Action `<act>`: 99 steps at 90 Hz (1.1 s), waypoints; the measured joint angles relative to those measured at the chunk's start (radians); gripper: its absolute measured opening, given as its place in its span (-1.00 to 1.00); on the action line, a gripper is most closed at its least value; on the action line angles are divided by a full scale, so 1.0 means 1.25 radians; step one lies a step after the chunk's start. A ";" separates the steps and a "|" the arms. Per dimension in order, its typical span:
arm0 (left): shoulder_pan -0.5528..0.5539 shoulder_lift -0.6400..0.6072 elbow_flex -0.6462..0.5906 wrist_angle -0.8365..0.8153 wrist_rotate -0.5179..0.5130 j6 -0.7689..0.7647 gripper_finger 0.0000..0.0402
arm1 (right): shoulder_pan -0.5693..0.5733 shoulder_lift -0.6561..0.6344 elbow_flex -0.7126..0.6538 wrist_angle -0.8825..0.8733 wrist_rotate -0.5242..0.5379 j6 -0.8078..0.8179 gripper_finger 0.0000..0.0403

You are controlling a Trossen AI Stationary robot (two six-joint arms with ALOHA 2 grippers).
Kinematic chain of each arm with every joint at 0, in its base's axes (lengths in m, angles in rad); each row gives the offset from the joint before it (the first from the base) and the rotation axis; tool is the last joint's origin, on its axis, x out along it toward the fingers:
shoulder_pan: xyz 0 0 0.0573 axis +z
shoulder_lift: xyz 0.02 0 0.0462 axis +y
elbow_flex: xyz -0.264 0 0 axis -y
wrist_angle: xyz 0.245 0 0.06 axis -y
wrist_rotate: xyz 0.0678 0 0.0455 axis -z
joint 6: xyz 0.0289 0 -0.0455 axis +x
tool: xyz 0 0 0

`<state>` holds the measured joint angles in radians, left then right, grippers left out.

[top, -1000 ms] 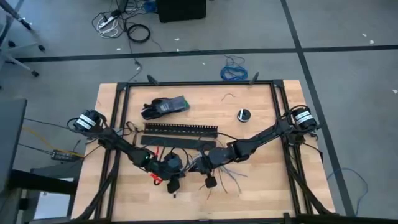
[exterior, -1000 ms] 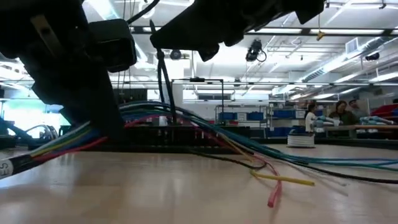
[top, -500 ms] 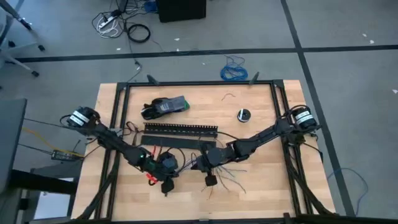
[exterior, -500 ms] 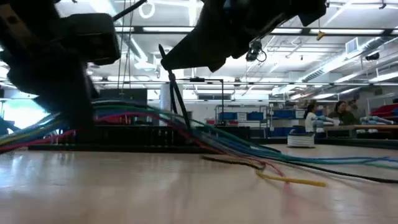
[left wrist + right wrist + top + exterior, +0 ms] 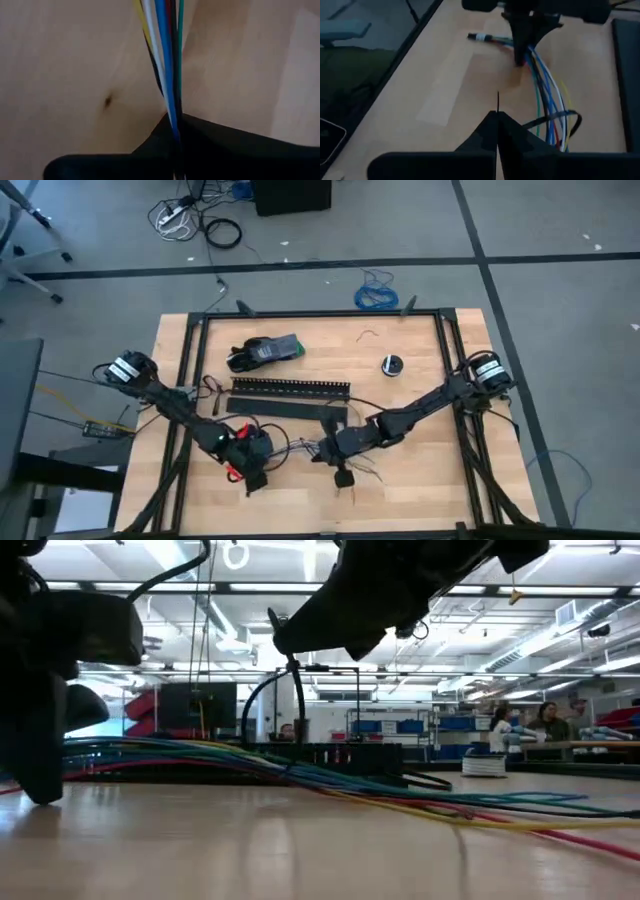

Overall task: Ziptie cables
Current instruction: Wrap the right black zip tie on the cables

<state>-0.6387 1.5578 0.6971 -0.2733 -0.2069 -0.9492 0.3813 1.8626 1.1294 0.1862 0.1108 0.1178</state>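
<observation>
The cables (image 5: 300, 775), thin, smooth, flexible strands of blue, white, yellow, green and red, lie low on the pale wooden table (image 5: 420, 490) with their long axis running between the two grippers across its near-centre. The left gripper (image 5: 250, 465) is clenched on the cables, which run straight out from between its dark fingers (image 5: 165, 145) in the left wrist view. The right gripper (image 5: 340, 455) is closed on a ziptie (image 5: 498, 102), a thin, stiff black strip standing up from between its fingers; a black loop (image 5: 560, 120) circles the bundle just beside it. The black slotted channel (image 5: 290, 387) lies beyond, parallel to the table's far edge.
</observation>
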 joint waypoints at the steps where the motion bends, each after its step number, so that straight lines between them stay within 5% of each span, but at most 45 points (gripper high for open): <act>1: -0.002 0.000 0.000 0.000 0.000 -0.001 -1.00 | 0.001 0.000 0.000 0.000 0.001 0.002 -1.00; 37: -0.036 -0.007 0.057 0.000 -0.023 0.017 -1.00 | 0.012 0.000 0.000 0.022 0.108 0.172 -1.00; 66: -0.036 -0.007 0.060 0.019 -0.028 0.033 -0.97 | 0.020 0.000 0.000 0.040 0.127 0.178 -1.00; 99: -0.036 -0.007 0.060 0.051 0.008 0.155 -0.35 | 0.020 0.000 0.000 0.028 0.127 0.176 -1.00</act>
<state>-0.6834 1.5494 0.7723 -0.2099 -0.1973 -0.7554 0.4065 1.8626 1.1294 0.2214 0.2695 0.3382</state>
